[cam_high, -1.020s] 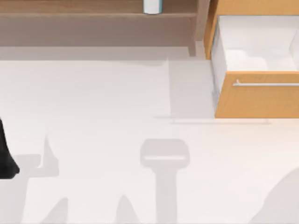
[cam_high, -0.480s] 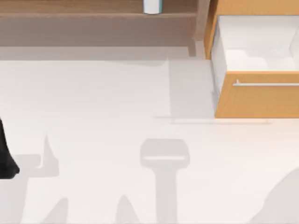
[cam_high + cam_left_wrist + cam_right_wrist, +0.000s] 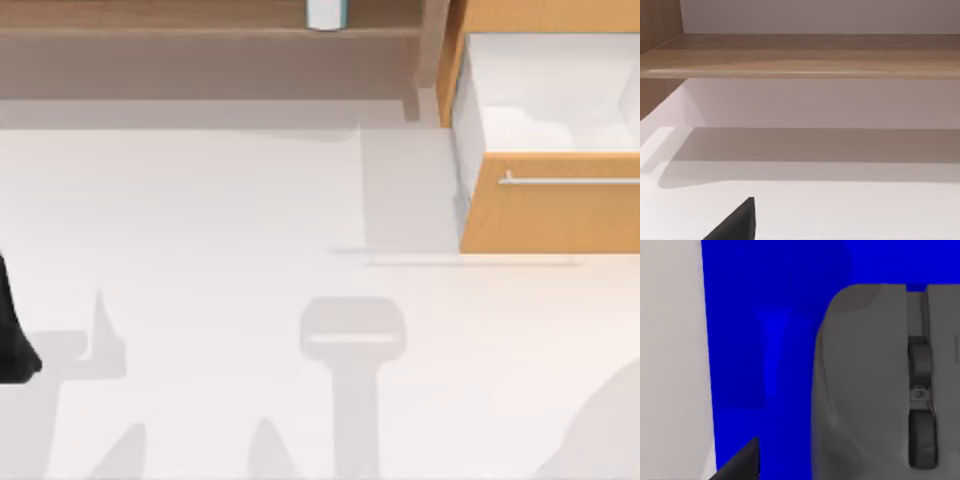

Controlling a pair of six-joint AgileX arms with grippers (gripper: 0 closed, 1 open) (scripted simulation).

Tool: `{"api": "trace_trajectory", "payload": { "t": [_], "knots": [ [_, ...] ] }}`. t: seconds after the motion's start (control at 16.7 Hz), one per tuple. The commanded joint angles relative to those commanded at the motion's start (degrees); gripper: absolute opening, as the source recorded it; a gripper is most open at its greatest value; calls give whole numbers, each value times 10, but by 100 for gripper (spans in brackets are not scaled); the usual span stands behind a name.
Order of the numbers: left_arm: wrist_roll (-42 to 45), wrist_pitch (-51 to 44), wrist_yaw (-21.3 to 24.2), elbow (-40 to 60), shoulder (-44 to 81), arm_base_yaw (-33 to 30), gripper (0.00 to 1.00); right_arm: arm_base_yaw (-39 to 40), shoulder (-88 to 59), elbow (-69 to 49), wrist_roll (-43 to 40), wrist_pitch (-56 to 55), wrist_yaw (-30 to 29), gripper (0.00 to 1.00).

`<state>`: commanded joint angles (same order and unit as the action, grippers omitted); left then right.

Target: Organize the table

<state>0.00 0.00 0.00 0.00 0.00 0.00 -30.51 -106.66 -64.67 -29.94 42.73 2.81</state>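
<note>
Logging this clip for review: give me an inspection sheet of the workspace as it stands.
Surface: off-white table, bare where it shows.
Job's things: grey computer mouse lying on a blue mat, seen by the right wrist camera.
Clutter: a white container on the wooden shelf.
Grippers: left arm parked at the table's left edge; a dark fingertip over the table. Another fingertip over the mat.
Cables: nothing seen.
Surroundings: orange-wood drawer pulled open, white inside.

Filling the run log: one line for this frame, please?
left arm: parked, table's left edge | right gripper: above grey mouse on blue mat | drawer: open | shelf: white cylinder | table
</note>
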Motion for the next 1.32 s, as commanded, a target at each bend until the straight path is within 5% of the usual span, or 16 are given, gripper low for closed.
{"api": "trace_trajectory", "payload": {
  "t": [0.48,1.32],
  "knots": [
    [0,0,0,0,0,0,100,39,89,103,-122,-214,-60,100],
    [0,0,0,0,0,0,100,309,86,493,-494,-1141,-238,100]
  ]
}}
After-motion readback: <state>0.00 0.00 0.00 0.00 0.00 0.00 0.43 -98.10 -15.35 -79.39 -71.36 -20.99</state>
